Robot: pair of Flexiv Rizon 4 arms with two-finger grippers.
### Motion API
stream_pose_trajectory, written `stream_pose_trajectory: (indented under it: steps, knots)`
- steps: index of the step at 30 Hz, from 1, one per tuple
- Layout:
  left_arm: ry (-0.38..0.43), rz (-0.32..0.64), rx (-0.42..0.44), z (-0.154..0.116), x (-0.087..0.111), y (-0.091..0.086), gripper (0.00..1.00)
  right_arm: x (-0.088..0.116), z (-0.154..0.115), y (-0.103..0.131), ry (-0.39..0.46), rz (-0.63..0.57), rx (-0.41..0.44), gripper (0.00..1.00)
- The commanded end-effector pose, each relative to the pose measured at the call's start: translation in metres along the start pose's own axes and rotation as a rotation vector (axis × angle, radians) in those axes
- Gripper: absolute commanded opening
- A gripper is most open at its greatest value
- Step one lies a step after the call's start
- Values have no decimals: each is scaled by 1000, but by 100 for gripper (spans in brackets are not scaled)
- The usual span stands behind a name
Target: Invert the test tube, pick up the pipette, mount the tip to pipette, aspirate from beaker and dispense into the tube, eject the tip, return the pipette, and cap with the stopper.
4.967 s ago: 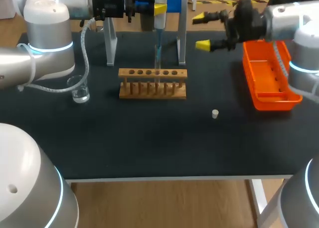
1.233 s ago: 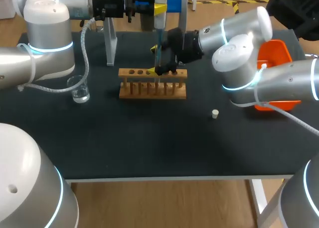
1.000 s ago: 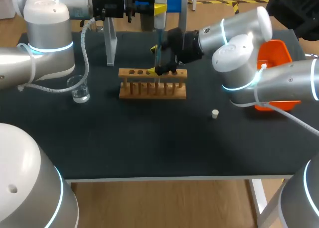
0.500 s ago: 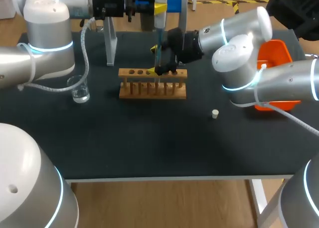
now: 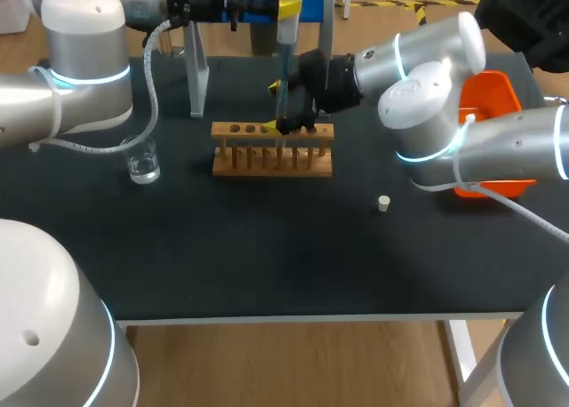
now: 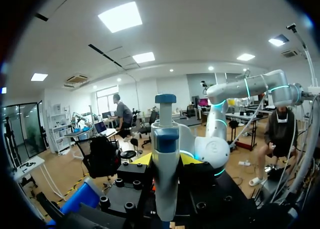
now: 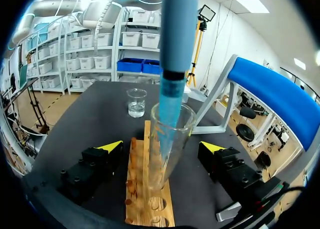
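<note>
**Dispensing into the test tube**

Head view: the pipette [image 5: 285, 25] has its tip inside the test tube [image 5: 282, 114] standing in the wooden rack [image 5: 272, 149].

Left wrist view: the left gripper [image 6: 166, 160] clamps the pipette above the rack.

Right wrist view: the right gripper [image 7: 161, 148] straddles the test tube, fingers wide, not touching it.

Next, likely: lift the tip straight out.

The wooden rack [image 5: 272, 149] stands on the dark table with a row of holes along its top. A clear glass test tube [image 7: 169, 139] stands in one of the rack's middle holes, mouth up. Straight above the rack hangs the pipette [image 5: 286, 20], upright, with a pale body and a blue plunger cap. Its bluish tip [image 7: 171, 101] reaches down into the tube's mouth. A small clear beaker [image 5: 142, 163] holding a little clear liquid stands well off the rack's left end. The small pale stopper [image 5: 383, 203] lies apart from the rack, off its front right corner.
</note>
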State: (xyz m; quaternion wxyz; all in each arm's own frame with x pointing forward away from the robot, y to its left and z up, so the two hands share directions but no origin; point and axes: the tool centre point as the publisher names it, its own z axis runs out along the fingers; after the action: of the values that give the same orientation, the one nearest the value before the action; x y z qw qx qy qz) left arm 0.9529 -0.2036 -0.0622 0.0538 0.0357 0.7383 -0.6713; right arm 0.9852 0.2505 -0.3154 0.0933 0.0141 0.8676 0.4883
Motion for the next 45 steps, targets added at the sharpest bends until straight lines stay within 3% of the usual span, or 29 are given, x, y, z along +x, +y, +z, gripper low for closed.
stream_pose_trajectory:
  steps: [1, 45]
  knots:
    - [-7, 1, -9, 1, 3, -5, 0, 0, -1, 0, 3, 0, 3, 100]
    - [-8, 77, -53, 10, 12, -51, 0, 0, -1, 0, 3, 0, 3, 100]
